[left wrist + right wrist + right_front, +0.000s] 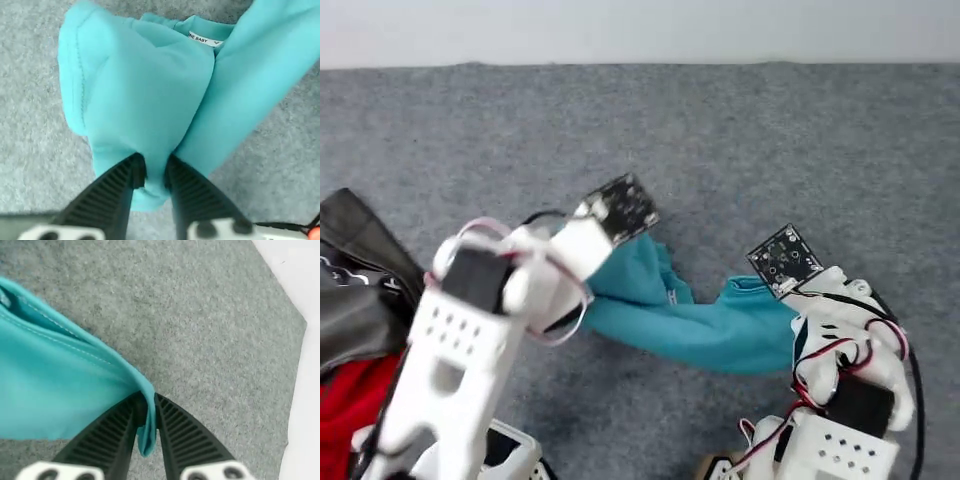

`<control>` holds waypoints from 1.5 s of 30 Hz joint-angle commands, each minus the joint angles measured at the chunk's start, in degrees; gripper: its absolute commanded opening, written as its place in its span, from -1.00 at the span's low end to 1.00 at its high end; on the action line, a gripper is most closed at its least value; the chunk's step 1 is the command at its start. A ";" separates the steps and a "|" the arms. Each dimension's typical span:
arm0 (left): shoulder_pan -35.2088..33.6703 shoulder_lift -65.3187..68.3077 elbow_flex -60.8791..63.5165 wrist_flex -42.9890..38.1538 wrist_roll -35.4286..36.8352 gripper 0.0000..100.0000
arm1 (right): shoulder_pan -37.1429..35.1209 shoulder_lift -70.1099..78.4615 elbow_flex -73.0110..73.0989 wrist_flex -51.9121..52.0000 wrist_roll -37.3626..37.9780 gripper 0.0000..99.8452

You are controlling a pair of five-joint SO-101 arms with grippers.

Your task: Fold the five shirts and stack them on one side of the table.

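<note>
A teal shirt [690, 320] hangs stretched between both arms above the grey mat. My left gripper [154, 175] is starting to open on a bunched fold of the teal shirt [145, 100], near its collar label. My right gripper [148, 412] is shut on a hemmed edge of the same teal shirt [60, 385]. From above, the left arm [520, 290] holds the shirt's left end and the right arm [840, 340] its right end. The cloth sags in the middle between them.
A pile of shirts lies at the table's left edge: a dark grey one [355, 280] on top and a red one [350, 400] below. The grey mat [740, 150] stretches open behind and to the right. A white surface borders the mat [305, 300].
</note>
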 commanded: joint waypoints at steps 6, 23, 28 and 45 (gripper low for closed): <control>-1.49 -11.43 1.54 1.23 10.55 -0.63 | 0.22 -0.48 -0.35 -0.04 0.00 -0.98; -8.88 16.70 -14.02 -7.47 10.46 -0.62 | 2.86 -1.01 -0.35 10.24 0.00 -0.98; -4.48 32.88 -23.69 -6.15 10.11 -0.61 | 2.86 -1.01 -0.35 12.26 0.00 -0.98; -0.79 76.75 -63.52 -0.88 8.26 -0.49 | 2.95 -1.10 -0.35 16.75 -0.26 -0.98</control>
